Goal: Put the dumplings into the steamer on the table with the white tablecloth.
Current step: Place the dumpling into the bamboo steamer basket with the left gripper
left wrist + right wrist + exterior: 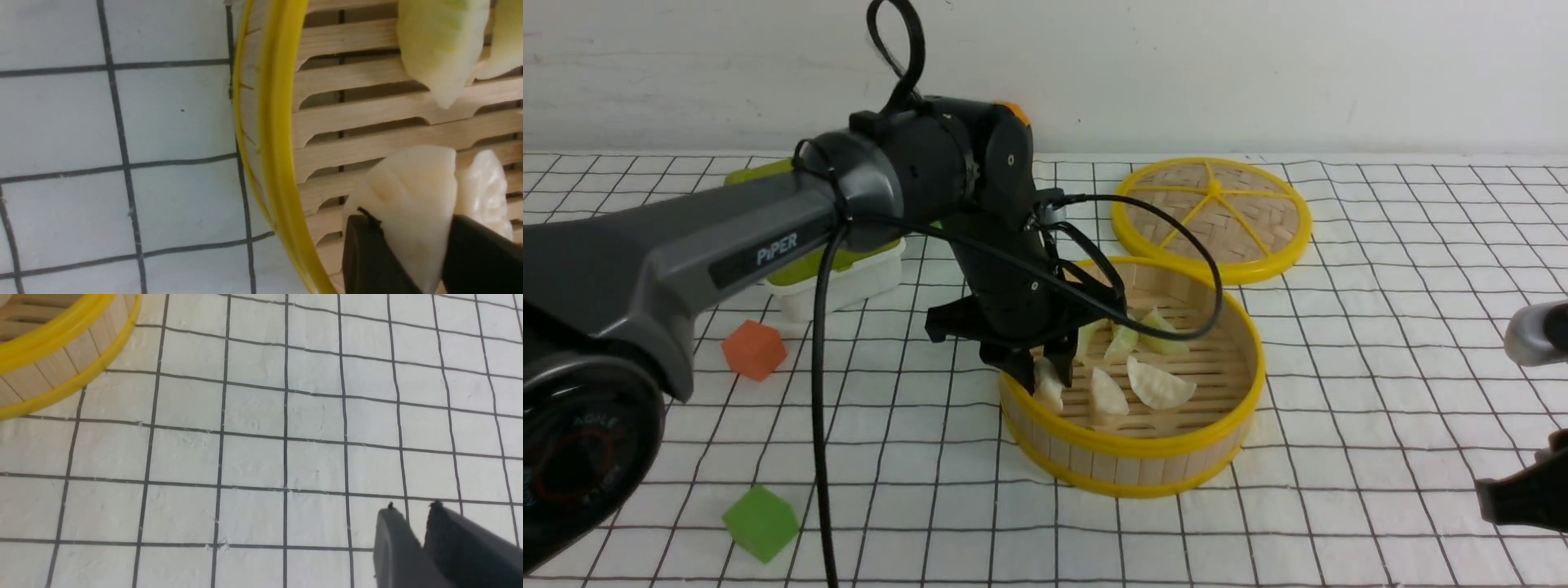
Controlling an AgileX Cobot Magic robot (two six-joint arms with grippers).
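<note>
Black left gripper [1052,366] clamped on cream-white, crescent-shaped toy dumpling [1048,387], low inside round bamboo steamer with yellow plastic rims [1131,445], near its nine o'clock. Three pale-green translucent dumplings [1165,334] lie from ten to one o'clock; two more cream ones [1108,395] at seven and four. Five placed; release and withdrawal seem left. Right gripper [412,505], far right: tips slightly apart, nothing between.

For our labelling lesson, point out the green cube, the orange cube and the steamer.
Green cube [760,523]: front view, its middle.
Orange cube [754,350]: front view, its middle.
Steamer [1141,447]: front view, its near rim.
</note>
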